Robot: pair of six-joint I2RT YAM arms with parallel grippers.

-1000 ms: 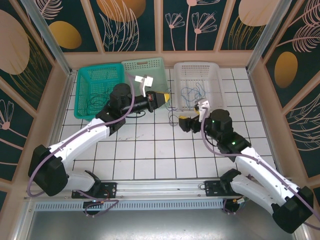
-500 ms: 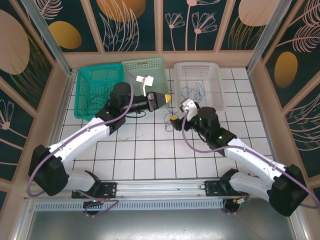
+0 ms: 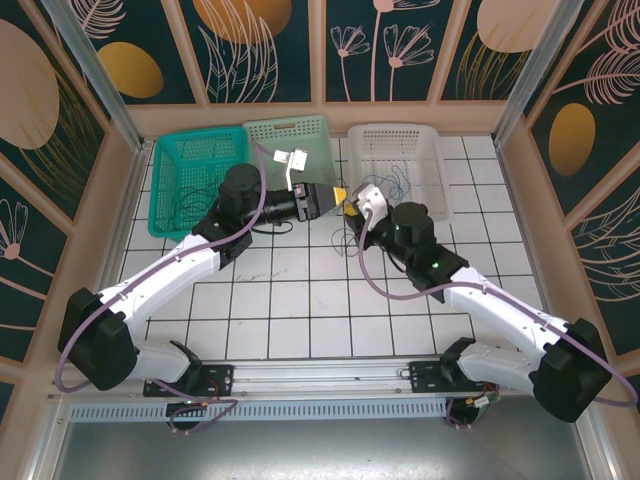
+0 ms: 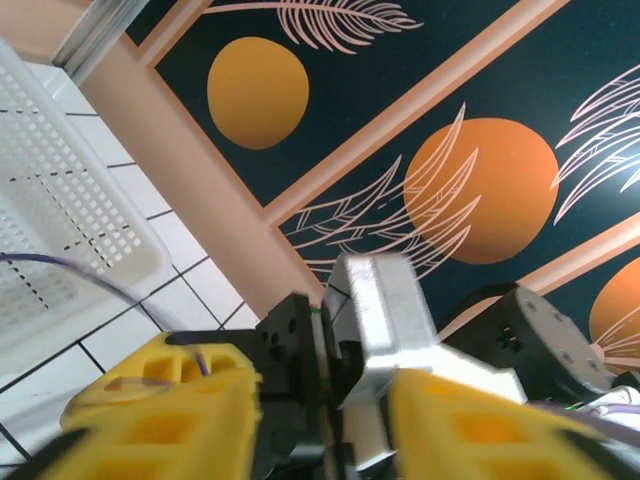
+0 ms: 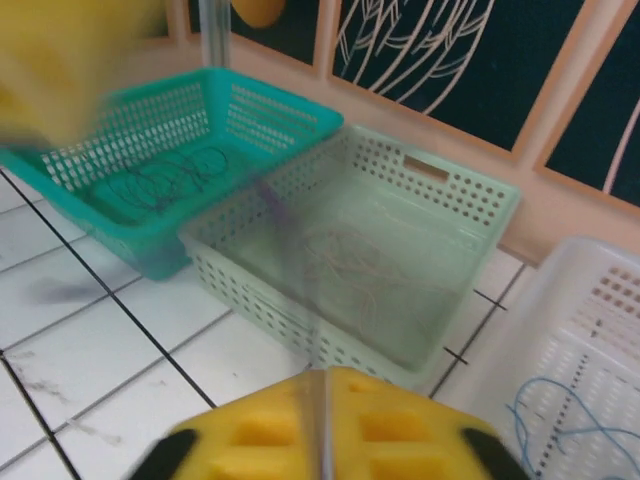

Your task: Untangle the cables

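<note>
Both arms meet in the upper centre of the overhead view, just in front of the gap between the pale green basket (image 3: 285, 128) and the white basket (image 3: 395, 133). The right gripper (image 5: 320, 425) has its fingers (image 5: 400, 435) pressed together. A thin strand (image 5: 290, 260) rises out of the seam between them, so it reads as pinching one cable. The left gripper (image 4: 320, 440) faces it nose to nose. Its fingers (image 4: 160, 420) stand spread, with the right arm's black and silver gripper body showing through the gap and a fine wire passing close by one of them. I cannot tell whether that wire touches it.

The cables (image 3: 345, 240) are scattered. A dark tangle lies on the tiled bench (image 3: 300, 310) just below the grippers. Blue loops (image 3: 393, 185) rest in the white basket, dark loops (image 3: 185, 208) in the teal basket (image 3: 165, 180) at the upper left, and pale wire (image 5: 350, 270) in the green one. This sorting suggests each basket takes one colour.

The close meeting looks like a handover or a pull-apart: one side clamps the strand while the other is free to take a second hold. So thin a strand could easily slip from the pinch.
</note>
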